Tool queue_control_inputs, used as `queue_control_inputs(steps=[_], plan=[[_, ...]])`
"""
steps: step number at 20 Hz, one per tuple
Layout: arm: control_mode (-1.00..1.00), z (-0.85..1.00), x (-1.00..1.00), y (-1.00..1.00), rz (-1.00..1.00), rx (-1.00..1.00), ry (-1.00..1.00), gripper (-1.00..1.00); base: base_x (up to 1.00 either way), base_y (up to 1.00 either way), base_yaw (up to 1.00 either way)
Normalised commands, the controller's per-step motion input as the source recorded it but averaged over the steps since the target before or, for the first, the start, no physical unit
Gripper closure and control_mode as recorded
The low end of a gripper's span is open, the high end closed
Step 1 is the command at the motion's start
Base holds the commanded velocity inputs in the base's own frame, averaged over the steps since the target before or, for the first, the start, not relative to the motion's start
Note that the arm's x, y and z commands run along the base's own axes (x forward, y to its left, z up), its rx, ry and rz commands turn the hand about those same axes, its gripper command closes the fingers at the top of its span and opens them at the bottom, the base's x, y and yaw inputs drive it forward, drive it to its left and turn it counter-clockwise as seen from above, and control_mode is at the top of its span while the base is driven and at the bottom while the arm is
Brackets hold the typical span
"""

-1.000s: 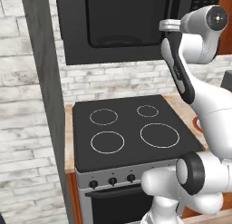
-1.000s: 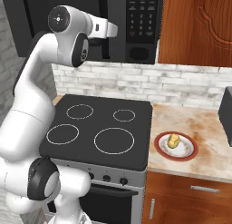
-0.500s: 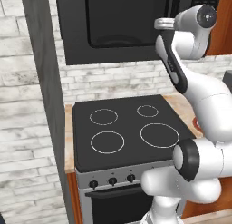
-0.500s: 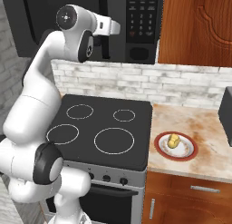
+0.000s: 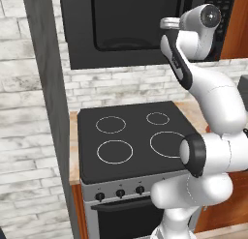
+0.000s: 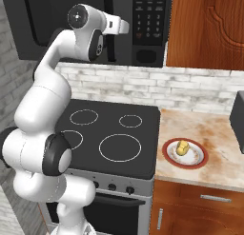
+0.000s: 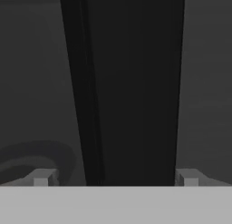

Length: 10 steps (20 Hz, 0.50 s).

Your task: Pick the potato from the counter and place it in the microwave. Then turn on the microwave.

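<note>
The potato (image 6: 182,147), a small yellowish lump, lies on a white plate with a red rim (image 6: 196,159) on the tan counter (image 6: 214,134), right of the stove. The black microwave (image 5: 121,25) hangs above the stove, its keypad (image 6: 148,15) on the right side. My arm is raised high, with the hand (image 6: 120,25) right at the microwave's front, far above the potato. In the hand view my gripper (image 7: 114,177) is open, and a dark upright bar of the microwave door (image 7: 131,82) stands between the two fingertips (image 7: 41,177). Nothing is held.
A black glass stovetop (image 5: 135,136) with white rings lies below the microwave, over an oven with knobs (image 5: 120,193). A grey column (image 5: 48,97) rises at the left. A wooden wall cabinet (image 6: 205,29) flanks the microwave, and a dark boxy thing (image 6: 238,115) stands at the counter's right edge.
The hand has crept closer to the microwave door, leftward in the left base view and rightward in the right base view. The jaws stay open. The potato has not moved.
</note>
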Motion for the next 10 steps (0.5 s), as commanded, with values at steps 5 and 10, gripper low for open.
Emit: queue_control_inputs(steps=[5, 10], plan=[[-1.00, 0.00, 0.40, -0.04, 0.00, 0.01, 0.00, -1.00, 0.00, 0.00, 0.00], [-1.00, 0.00, 0.41, -0.05, 0.00, 0.02, 0.00, -1.00, 0.00, 0.00, 0.00]])
